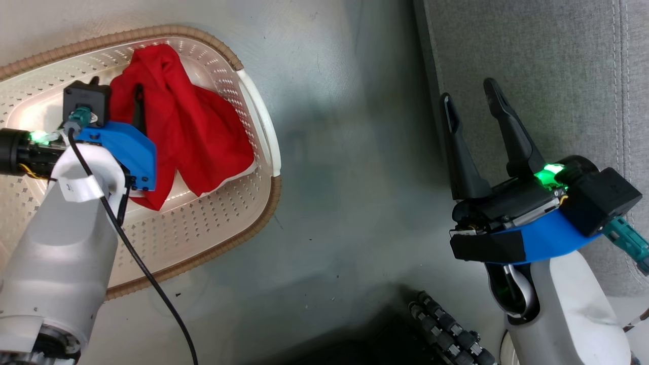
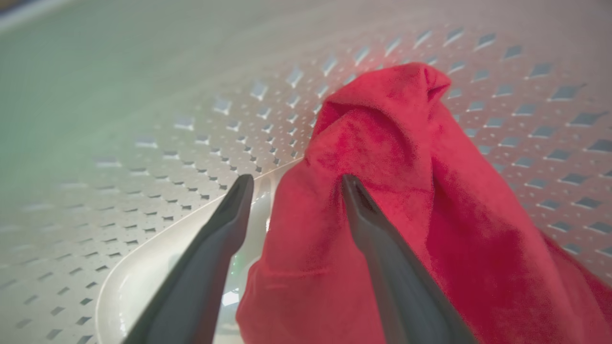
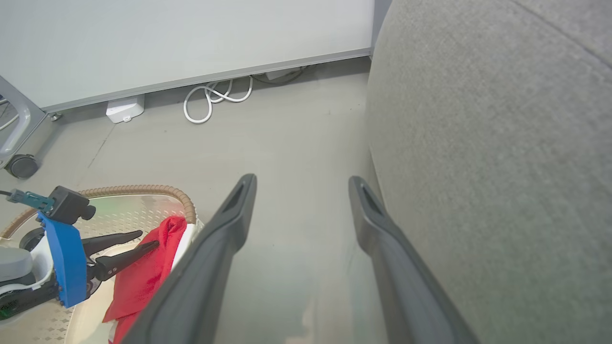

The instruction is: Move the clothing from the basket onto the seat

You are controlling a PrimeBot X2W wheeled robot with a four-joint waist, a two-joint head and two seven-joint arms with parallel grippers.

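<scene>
The red clothing [image 1: 192, 126] lies bunched in the cream perforated basket [image 1: 263, 203] at the left. My left gripper [image 2: 295, 181] is down inside the basket, open, with its fingers straddling a fold of the clothing [image 2: 406, 157]; the jaws are not closed on it. The right wrist view shows that left gripper [image 3: 149, 239] with its tips at the edge of the clothing [image 3: 148, 277] in the basket [image 3: 143, 188]. At the right, my right gripper [image 1: 469, 90] stands open and empty at the left edge of the grey seat [image 1: 532, 61]. Its fingers [image 3: 234, 210] point over the floor beside the seat [image 3: 502, 143].
A strip of grey floor [image 1: 345, 152] separates basket and seat. A black cable [image 1: 152, 284] hangs from my left wrist. Along the far wall lie a coiled white cable [image 3: 215, 95], a small white box [image 3: 125, 107] and a caster wheel [image 3: 21, 166].
</scene>
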